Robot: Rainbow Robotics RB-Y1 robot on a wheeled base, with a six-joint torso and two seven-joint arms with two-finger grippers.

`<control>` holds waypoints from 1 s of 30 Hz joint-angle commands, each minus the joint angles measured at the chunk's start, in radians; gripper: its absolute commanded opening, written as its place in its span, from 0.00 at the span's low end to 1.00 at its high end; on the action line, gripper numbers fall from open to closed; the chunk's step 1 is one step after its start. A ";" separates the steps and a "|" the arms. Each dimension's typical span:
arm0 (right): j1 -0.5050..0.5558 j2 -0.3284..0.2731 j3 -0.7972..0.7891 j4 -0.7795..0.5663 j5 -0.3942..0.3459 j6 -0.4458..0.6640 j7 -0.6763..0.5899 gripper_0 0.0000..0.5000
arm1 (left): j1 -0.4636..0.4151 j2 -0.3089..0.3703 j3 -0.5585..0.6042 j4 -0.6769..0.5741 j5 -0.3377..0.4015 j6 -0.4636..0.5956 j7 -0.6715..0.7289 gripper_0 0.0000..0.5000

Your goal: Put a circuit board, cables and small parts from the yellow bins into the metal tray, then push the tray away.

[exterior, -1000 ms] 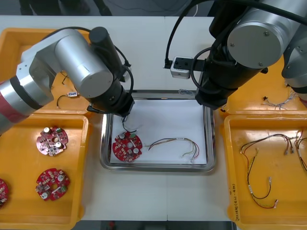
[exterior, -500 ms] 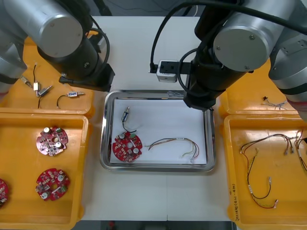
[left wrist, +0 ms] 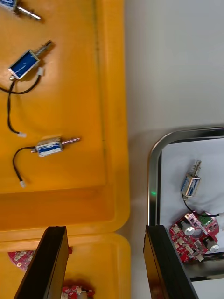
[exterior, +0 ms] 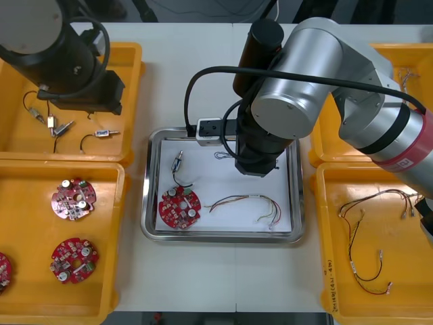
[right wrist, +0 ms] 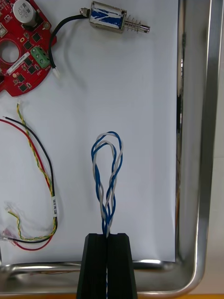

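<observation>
The right claw pinches the twisted blue and white cable over the metal tray, while the left claw hangs wide open and empty above a yellow bin.

In the tray between 4 bins, a circuit board lies left of a cable.

Silver rounded arms, black wrists, a red band, looping black cables, flat black pincer fingers.

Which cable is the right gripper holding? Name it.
The twisted blue and white cable, pinched between the right gripper's fingers above the metal tray. The red and yellow cable lies free on its white floor.
</observation>
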 commanded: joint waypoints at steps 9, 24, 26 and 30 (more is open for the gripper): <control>-0.041 0.031 0.147 0.083 0.096 -0.108 0.055 0.00 | 0.075 0.061 0.103 0.058 -0.058 -0.031 -0.303 0.95; -0.041 0.031 0.218 0.181 0.124 -0.263 0.063 0.00 | 0.084 0.061 -0.011 0.210 -0.048 -0.255 -0.520 0.95; -0.041 0.031 0.221 0.189 0.125 -0.267 0.060 0.00 | 0.084 0.061 -0.025 0.232 -0.046 -0.278 -0.561 0.95; -0.041 0.028 0.228 0.193 0.125 -0.267 0.058 0.00 | 0.083 0.061 -0.041 0.288 -0.045 -0.325 -0.678 0.95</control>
